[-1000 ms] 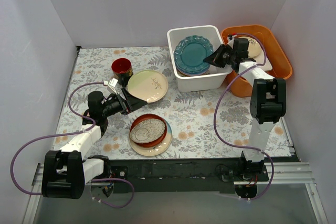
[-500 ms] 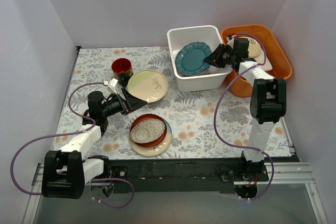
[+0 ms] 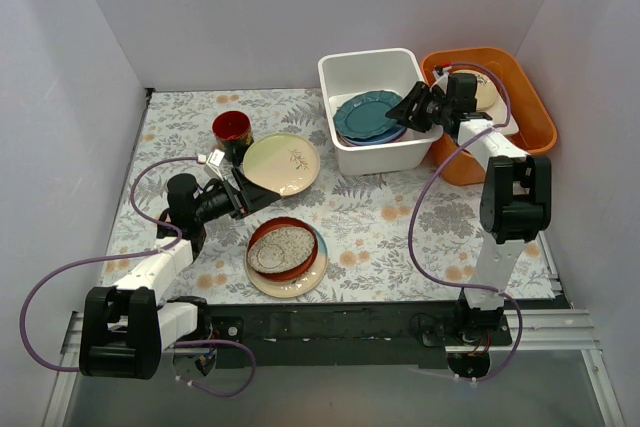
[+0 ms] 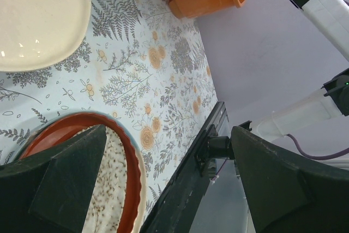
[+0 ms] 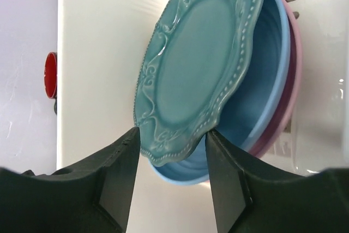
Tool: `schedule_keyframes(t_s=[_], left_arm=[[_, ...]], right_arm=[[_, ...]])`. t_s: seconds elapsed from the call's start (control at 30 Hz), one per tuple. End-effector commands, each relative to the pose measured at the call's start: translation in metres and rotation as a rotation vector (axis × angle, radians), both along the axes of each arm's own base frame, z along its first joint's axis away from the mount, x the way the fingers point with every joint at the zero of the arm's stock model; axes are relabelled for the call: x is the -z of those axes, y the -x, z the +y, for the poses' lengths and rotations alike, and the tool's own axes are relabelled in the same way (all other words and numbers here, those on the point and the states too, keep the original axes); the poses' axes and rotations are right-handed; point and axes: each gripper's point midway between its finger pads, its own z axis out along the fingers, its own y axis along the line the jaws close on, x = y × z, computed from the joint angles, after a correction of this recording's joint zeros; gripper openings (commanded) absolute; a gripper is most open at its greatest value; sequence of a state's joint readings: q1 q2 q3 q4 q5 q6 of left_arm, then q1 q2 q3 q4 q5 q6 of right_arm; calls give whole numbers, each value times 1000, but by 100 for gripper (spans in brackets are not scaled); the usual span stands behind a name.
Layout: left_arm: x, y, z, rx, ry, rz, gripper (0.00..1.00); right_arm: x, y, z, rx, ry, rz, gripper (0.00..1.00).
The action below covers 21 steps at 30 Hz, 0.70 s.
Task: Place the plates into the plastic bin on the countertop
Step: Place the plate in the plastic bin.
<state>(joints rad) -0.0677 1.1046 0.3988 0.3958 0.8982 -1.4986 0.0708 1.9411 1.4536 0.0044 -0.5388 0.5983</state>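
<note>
Covering lower plates (image 5: 272, 80), teal plate (image 5: 196, 69), right claw (image 5: 171, 137) spread, left claw (image 4: 168, 135) spread.

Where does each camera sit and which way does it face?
Top external: above and behind, looking down on the countertop; left arm and right arm show whole.
Left wrist: on the left arm, facing across the countertop past the red-brown plate; left gripper frames it.
Right wrist: on the right arm, facing into the plastic bin; right gripper flanks the teal plate.
Shared: top external and right wrist both show the teal plate.
</note>
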Motion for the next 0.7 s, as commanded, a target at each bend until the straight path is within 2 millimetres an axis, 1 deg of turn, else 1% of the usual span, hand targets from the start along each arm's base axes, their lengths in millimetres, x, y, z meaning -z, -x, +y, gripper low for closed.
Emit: schedule_keyframes(t_s=[0.0, 0.17, 0.2, 0.27, 0.37, 0.4, 0.43, 0.5, 0.63, 0.67], left_arm=[[0, 3, -1, 3, -9, -22, 98], [0, 3, -1, 2, -10, -22, 98], [0, 3, -1, 0, -11, -25, 98], [0, 2, 0, -5, -12, -23, 98], [0, 2, 0, -5, -13, -22, 98], [1, 2, 0, -7, -14, -20, 98], [0, 2, 0, -8, -16, -21, 98], [1, 1, 0, -10, -18, -16, 98], [2, -1, 2, -23, -29, -16, 98], [2, -2, 2, -25, -32, -17, 98]], right_arm=[[-59, -2, -15, 56, 44, -161, 60], [-79, 3, -24, 91, 92, -188, 62], [-88, 6, -26, 104, 98, -205, 63], [-96, 8, -30, 124, 105, -235, 63], [-115, 16, -31, 143, 95, -296, 64], [-130, 20, -30, 142, 85, -335, 64], [-131, 23, -30, 141, 80, -337, 64], [-143, 27, -30, 137, 73, -362, 64], [-151, 32, -27, 124, 74, -376, 64], [-149, 33, -27, 122, 73, -375, 64]])
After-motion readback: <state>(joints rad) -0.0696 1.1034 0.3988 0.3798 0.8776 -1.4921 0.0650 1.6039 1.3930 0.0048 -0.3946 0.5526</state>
